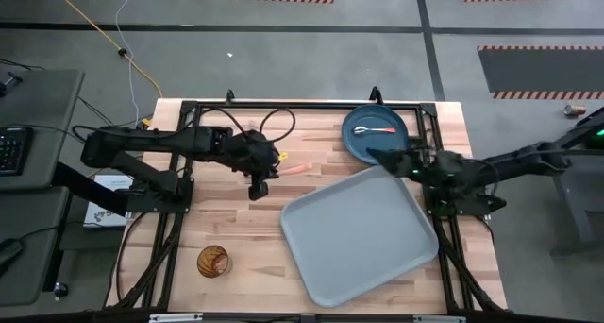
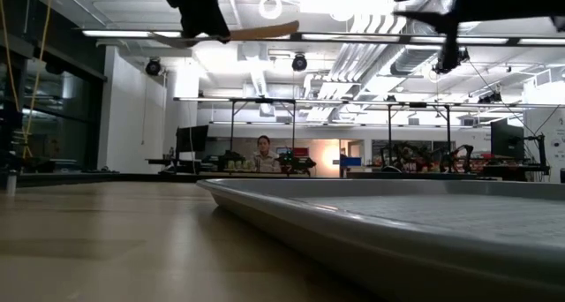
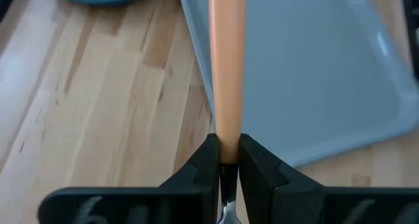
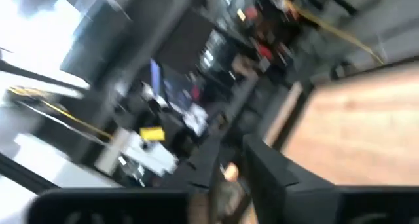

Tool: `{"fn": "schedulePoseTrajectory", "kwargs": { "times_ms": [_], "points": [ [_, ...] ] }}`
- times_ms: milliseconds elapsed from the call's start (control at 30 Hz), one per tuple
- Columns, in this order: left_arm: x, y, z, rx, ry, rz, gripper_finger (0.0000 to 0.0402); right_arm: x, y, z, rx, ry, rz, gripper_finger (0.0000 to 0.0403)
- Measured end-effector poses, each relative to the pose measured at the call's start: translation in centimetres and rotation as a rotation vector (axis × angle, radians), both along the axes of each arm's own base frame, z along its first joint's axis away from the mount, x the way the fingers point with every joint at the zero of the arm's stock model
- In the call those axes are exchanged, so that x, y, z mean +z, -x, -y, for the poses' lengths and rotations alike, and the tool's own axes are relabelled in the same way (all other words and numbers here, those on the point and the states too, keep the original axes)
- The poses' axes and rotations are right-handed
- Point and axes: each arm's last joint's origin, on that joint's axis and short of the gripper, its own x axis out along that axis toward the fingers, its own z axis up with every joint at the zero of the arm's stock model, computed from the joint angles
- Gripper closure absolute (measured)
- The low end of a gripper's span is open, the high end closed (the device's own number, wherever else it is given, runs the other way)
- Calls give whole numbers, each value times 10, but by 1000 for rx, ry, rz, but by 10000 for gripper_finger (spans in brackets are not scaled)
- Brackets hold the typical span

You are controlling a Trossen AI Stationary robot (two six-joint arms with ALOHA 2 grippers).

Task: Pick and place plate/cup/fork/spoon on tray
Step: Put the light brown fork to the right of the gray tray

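Observation:
My left gripper (image 1: pixel 261 168) is shut on the fork, whose orange handle (image 1: pixel 296 169) points toward the tray (image 1: pixel 359 236); the low view shows it high above the table (image 2: pixel 258 30). The dark teal plate (image 1: pixel 363 144) rests flat at the far right, with the red-handled spoon (image 1: pixel 381 131) lying on it. The amber cup (image 1: pixel 212 262) stands near the front left. The tray lies flat on the table's right half. My right gripper (image 1: pixel 392 160) hovers over the plate's near rim, by the tray's far corner. My left gripper pinches the fork between its two fingers at the handle's end next to the metal neck (image 3: pixel 226 153). The fingers point steeply down at the fork, coming from the table's left. The fork is lifted clear and about level, with its orange handle (image 3: pixel 226 67) sticking out ahead over bare wood, short of the tray.
Bare wood lies between the cup and the tray and under my left gripper. A black frame (image 1: pixel 283 106) runs along the table's far edge. A person (image 2: pixel 262 147) sits far back in the room.

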Motion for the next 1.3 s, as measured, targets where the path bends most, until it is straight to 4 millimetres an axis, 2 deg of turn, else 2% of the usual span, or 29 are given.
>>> {"fn": "schedulePoseTrajectory", "kwargs": {
  "times_ms": [200, 300, 500, 667, 800, 1000, 1300],
  "points": [
    [-6, -5, -1, 3, -71, -27, 372, -8, -57, 2, 148, -177, -248, 233],
    [-5, -4, -3, 17, -137, -30, 374, -9, -82, 5, 251, -261, -308, 201],
    [-6, -2, -5, 40, -222, -61, 370, 0, -128, 10, 363, -256, -339, 181],
    [-8, 0, -4, 47, -211, -86, 373, 9, -156, 21, 355, -218, -377, 180],
    [-8, 0, -4, 53, -170, -84, 370, 11, -170, 25, 341, -195, -440, 180],
    [-8, 0, 3, 36, -118, -78, 373, 14, -183, 26, 345, -178, -445, 180],
    [-8, 0, 6, 38, -112, -76, 372, 13, -184, 26, 342, -205, -445, 186]
  ]
}}
